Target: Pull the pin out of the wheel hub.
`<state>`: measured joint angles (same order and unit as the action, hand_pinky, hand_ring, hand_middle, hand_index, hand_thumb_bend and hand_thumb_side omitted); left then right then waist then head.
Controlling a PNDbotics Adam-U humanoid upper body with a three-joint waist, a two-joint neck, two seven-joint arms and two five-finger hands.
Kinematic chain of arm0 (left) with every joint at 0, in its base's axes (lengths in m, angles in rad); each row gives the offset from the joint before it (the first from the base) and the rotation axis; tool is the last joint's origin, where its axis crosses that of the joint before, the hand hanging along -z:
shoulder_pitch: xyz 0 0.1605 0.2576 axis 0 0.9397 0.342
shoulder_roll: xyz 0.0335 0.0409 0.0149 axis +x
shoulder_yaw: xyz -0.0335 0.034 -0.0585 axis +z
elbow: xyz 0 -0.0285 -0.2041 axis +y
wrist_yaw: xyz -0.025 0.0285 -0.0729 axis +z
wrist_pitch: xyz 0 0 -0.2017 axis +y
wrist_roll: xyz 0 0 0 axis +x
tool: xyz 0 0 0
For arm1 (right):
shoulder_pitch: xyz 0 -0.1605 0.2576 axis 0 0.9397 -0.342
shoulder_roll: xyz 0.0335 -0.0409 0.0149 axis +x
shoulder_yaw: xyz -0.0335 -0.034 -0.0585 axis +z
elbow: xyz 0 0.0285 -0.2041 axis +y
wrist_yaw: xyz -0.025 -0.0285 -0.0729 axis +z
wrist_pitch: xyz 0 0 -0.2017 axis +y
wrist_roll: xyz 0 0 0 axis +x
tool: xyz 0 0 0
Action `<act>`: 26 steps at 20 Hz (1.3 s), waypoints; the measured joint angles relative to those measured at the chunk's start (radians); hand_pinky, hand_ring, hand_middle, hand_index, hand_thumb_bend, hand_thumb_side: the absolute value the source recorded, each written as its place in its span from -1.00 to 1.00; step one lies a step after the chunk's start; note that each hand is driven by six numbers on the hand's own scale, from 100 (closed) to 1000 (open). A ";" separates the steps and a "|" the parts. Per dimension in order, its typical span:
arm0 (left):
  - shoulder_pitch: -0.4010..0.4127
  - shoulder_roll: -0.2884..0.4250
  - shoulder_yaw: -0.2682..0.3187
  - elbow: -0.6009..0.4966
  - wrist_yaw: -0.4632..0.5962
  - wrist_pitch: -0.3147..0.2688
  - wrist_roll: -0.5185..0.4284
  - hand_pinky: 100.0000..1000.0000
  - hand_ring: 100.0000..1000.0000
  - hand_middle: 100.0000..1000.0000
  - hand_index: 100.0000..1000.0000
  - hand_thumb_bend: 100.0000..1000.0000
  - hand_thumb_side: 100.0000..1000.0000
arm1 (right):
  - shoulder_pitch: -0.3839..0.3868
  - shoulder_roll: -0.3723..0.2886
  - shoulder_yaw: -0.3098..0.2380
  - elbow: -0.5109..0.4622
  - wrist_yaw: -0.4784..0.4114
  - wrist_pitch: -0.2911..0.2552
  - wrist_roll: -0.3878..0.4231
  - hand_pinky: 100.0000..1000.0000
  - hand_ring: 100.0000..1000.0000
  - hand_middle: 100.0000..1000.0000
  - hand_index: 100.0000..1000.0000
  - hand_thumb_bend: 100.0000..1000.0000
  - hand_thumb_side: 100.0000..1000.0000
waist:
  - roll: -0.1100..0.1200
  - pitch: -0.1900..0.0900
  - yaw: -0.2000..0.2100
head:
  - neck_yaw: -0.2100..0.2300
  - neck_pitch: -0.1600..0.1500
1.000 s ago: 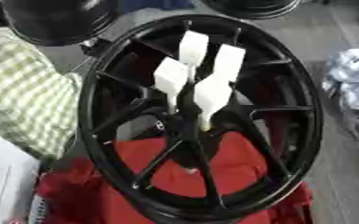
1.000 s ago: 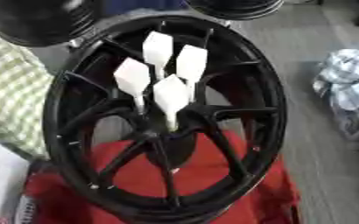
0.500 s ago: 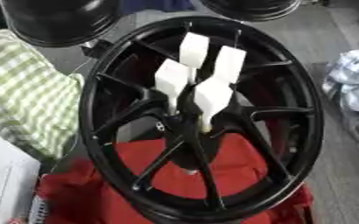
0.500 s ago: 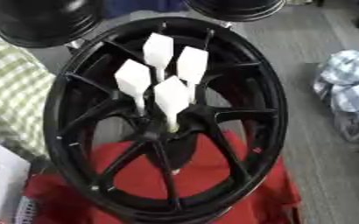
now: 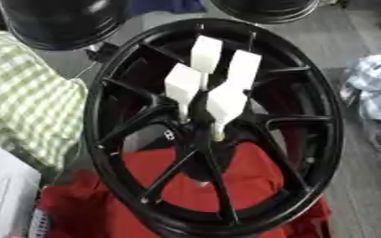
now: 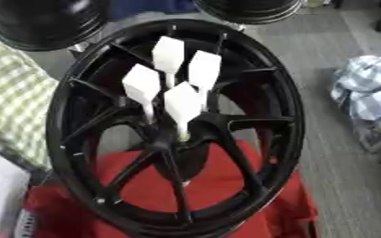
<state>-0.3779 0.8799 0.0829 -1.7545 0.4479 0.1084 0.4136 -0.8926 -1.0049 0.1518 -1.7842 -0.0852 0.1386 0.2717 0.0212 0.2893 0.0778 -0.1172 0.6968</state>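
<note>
I see neither hand in view, so the four white pins (image 5: 226, 103) stand seated in the black wheel hub (image 5: 195, 124), propped on red cloth (image 5: 169, 186) for top access.

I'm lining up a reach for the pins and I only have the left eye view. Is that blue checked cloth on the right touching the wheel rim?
Observer: No. The right eye view shows a strip of bare grey floor between the wheel rim and the blue checked cloth.
Operator: Any hand in sight on that side?
Observer: None. The right eye view takes in more floor to the right of the wheel, and no hand shows there either.
</note>
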 measured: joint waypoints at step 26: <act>0.007 0.009 -0.006 -0.007 -0.003 0.014 -0.016 0.54 0.42 0.48 0.62 0.73 0.11 | -0.243 0.122 0.289 -0.031 0.121 -0.121 0.634 0.72 0.58 0.55 0.64 -0.19 -0.28 | -0.020 0.001 0.003 | -0.017 -0.013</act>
<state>-0.3713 0.8888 0.0771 -1.7619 0.4445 0.1226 0.3972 -1.1352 -0.8829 0.4404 -1.8153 0.0353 0.0179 0.9059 0.0012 0.2907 0.0808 -0.1340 0.6841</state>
